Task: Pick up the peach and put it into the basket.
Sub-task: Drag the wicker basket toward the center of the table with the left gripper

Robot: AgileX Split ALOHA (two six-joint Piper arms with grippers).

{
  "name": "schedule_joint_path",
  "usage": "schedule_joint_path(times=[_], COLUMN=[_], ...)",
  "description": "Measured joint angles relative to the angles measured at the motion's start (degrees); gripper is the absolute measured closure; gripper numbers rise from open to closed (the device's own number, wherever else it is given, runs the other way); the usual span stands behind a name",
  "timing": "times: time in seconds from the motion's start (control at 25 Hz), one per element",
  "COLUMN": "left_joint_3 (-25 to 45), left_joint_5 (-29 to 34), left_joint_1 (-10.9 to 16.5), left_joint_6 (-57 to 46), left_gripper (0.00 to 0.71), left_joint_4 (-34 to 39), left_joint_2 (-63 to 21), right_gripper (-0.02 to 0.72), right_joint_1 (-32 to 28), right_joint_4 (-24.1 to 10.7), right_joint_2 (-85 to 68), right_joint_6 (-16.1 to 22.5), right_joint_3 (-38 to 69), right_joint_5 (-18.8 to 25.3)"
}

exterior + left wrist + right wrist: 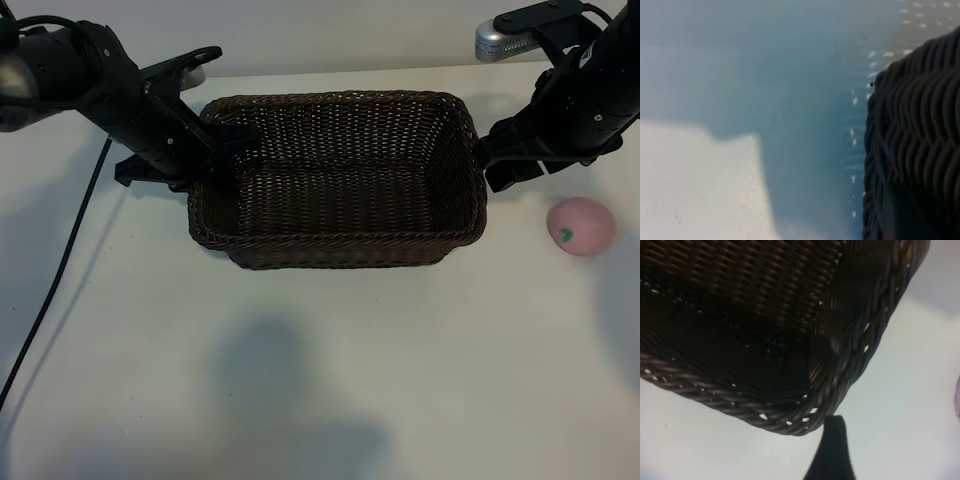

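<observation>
Peach (pixel 580 226): lies on the white table (pixel 320 380), outside the basket (pixel 340 245), beyond its end on the right arm's side; not touching the wicker; not yet picked up
Basket: sits between the two arms; nothing is seen inside it
Right gripper (pixel 512 165): hangs at the basket's end wall, pointing steeply down; its fingers stand close together and hold nothing; one dark fingertip (pixel 834 450) shows just outside the basket's rounded corner in the right wrist view
Direction to the fruit: from the right gripper the peach lies outward, away from the basket, and a little toward the camera; near, but apart
Left gripper (pixel 225 160): at the opposite end wall, narrowly open over the rim; if it clamps the wicker I cannot tell
Nearer arm: the right one, I judge; the whole basket lies between the left gripper and the peach
Long axis: none; the fruit is round, so I think any approach angle serves
</observation>
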Motion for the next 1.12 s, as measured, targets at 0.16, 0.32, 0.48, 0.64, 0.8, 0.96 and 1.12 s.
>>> schedule_joint_path(times=[0.16, 0.32, 0.48, 0.64, 0.8, 0.96, 1.12], left_joint_3=[0.0, 0.0, -0.1, -0.1, -0.1, -0.1, -0.1], left_joint_5=[0.0, 0.0, 0.3, 0.4, 0.4, 0.6, 1.0], left_joint_1=[0.0, 0.0, 0.0, 0.0, 0.0, 0.0, 0.0], left_joint_6=[0.0, 0.0, 0.0, 0.0, 0.0, 0.0, 0.0], left_gripper=[0.549, 0.549, 0.549, 0.550, 0.550, 0.550, 0.540], left_joint_4=[0.0, 0.0, -0.7, -1.0, -1.0, -1.1, -1.1], left_joint_2=[0.3, 0.9, 1.9, 2.1, 2.1, 2.1, 2.1], right_gripper=[0.107, 0.107, 0.107, 0.107, 0.107, 0.107, 0.107], right_joint_1=[0.0, 0.0, 0.0, 0.0, 0.0, 0.0, 0.0], right_joint_4=[0.0, 0.0, 0.0, 0.0, 0.0, 0.0, 0.0], right_joint_2=[0.0, 0.0, 0.0, 0.0, 0.0, 0.0, 0.0], right_joint_6=[0.0, 0.0, 0.0, 0.0, 0.0, 0.0, 0.0], right_joint_3=[0.0, 0.0, 0.0, 0.0, 0.0, 0.0, 0.0], right_joint_5=[0.0, 0.0, 0.0, 0.0, 0.0, 0.0, 0.0])
